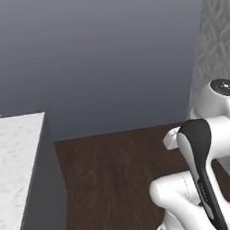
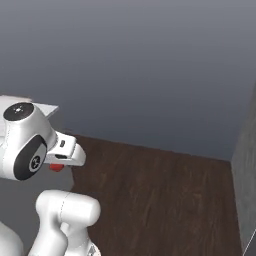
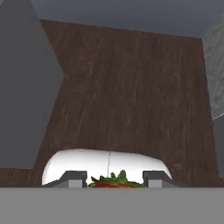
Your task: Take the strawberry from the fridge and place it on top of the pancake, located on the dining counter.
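Clamping the strawberry [image 3: 112, 180] between its two fingers, the gripper [image 3: 113, 178] is held well open by it and hangs above the dark wood floor [image 3: 131, 87]. The white marble dining counter [image 1: 12, 161] stands off to the arm's left.

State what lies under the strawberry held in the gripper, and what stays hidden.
Under the strawberry, clamped in the gripper, lies dark wooden floor. In the right base view the strawberry pokes out below the hand. Its lower body is cut off in the hand view.
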{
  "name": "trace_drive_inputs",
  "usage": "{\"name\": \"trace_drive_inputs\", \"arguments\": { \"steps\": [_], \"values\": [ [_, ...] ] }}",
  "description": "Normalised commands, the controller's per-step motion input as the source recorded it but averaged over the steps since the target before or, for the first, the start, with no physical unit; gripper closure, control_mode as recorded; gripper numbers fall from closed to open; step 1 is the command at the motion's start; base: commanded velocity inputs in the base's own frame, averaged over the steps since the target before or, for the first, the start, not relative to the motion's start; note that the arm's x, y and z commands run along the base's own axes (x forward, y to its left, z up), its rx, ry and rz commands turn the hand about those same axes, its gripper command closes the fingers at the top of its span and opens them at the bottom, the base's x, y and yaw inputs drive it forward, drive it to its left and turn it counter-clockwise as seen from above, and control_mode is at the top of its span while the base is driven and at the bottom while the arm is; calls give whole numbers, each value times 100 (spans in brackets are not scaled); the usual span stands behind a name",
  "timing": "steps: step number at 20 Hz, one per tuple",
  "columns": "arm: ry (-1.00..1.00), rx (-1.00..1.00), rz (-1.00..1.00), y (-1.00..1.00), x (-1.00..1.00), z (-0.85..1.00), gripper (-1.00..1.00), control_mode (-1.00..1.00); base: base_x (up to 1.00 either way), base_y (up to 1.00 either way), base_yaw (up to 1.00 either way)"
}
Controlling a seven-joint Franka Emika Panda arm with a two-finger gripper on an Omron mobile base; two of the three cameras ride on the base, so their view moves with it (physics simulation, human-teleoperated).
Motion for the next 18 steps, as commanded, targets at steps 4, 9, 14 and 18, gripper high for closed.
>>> {"name": "trace_drive_inputs", "arguments": {
  "steps": [4, 9, 14, 18],
  "values": [
    [0, 0, 0, 0, 0, 0, 100, 100, 100, 0, 28],
    [0, 0, 0, 0, 0, 0, 100, 100, 100, 0, 28],
    [0, 0, 0, 0, 0, 0, 100, 100, 100, -13, 36],
    [0, 0, 0, 0, 0, 0, 100, 100, 100, -19, 47]
  ]
}}
